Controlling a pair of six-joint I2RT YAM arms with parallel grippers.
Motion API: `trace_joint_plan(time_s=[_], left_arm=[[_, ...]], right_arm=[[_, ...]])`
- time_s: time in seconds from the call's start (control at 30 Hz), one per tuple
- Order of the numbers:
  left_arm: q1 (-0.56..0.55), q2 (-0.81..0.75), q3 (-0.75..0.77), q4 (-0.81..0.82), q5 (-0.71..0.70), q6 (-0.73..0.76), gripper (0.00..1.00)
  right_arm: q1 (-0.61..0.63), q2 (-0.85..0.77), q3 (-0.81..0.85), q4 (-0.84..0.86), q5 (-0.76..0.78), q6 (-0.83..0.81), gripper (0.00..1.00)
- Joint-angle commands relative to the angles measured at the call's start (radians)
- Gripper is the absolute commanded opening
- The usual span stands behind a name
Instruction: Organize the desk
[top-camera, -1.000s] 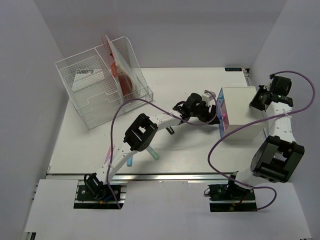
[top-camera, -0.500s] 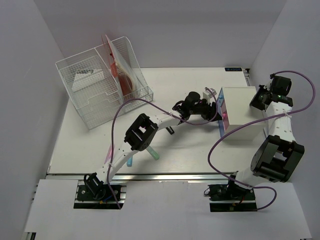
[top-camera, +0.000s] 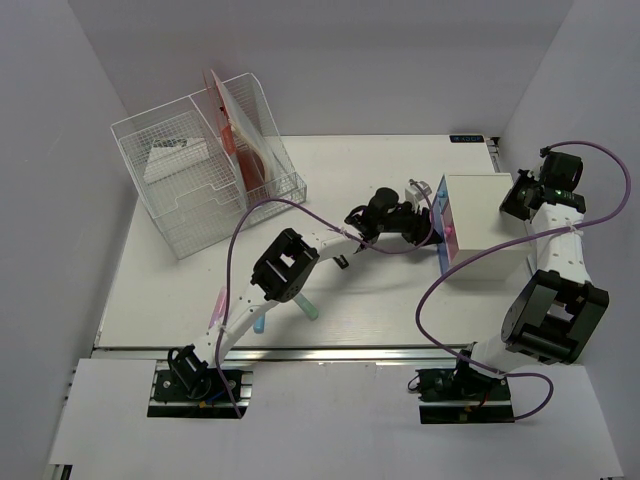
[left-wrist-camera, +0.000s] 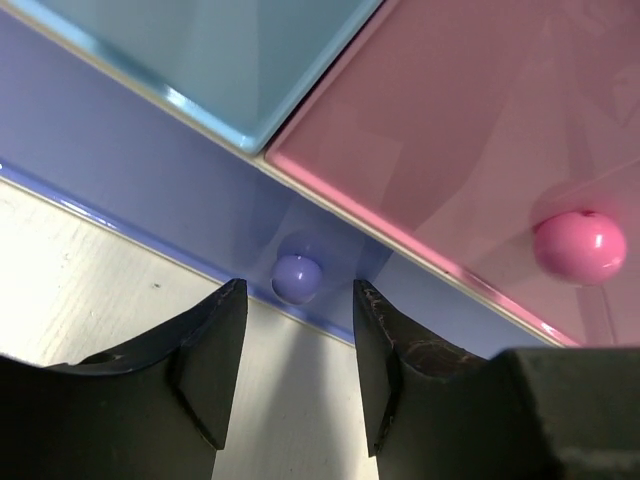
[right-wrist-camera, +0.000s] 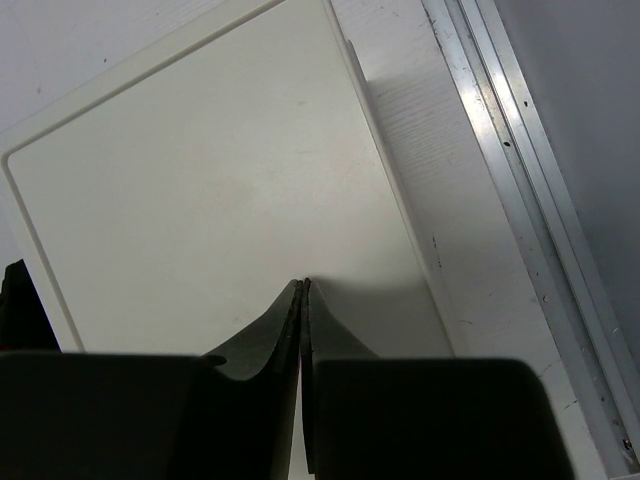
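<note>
Overhead, I see the desk (top-camera: 170, 290), a flat white rectangle with a silver rail (top-camera: 330, 349) along its near edge, filling the middle of the view. A clear wire-mesh organizer (top-camera: 200, 175) stands at the far left corner with papers in it. A small white drawer box (top-camera: 485, 228) sits at the right. Three thin pens (top-camera: 308, 308) lie loose near the front rail, so I judge the tidying is only partly done: they have yet to be put away, and a drawer probably has to be opened first. The left gripper (top-camera: 424, 208) reaches to the box's coloured front; the right gripper (top-camera: 514, 200) is over the box's lid.

From the left wrist, the left gripper (left-wrist-camera: 299, 320) has its matte black jaws apart, one on each side of a small round purple knob (left-wrist-camera: 297, 278), not yet pinching it. The knob sits on a glossy translucent purple drawer front (left-wrist-camera: 130, 170). Beside it are a pale blue front (left-wrist-camera: 220, 50) and a pink front (left-wrist-camera: 480, 120) with a shiny pink ball knob (left-wrist-camera: 579, 247).

From the right wrist, the right gripper (right-wrist-camera: 302, 287) has its jaws pressed together, holding nothing, tips at the box's smooth, cream-white lid (right-wrist-camera: 200, 200) with rounded corners. I cannot tell whether they press on it. Past the lid lie a strip of desk (right-wrist-camera: 410, 120) and a ribbed aluminium rail (right-wrist-camera: 520, 150).
</note>
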Motion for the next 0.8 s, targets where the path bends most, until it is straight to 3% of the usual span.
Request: trace_joint_plan(time_s=[0.0, 0.77], left_arm=[[0.002, -0.010, 0.027, 0.071, 0.034, -0.009, 0.56], [0.011, 0.045, 0.043, 0.186, 0.078, -0.104, 0.53]], right_arm=[[-0.002, 0.027, -0.016, -0.045, 0.039, -0.005, 0.06], [-0.002, 0.011, -0.025, -0.051, 0.059, -0.008, 0.04]])
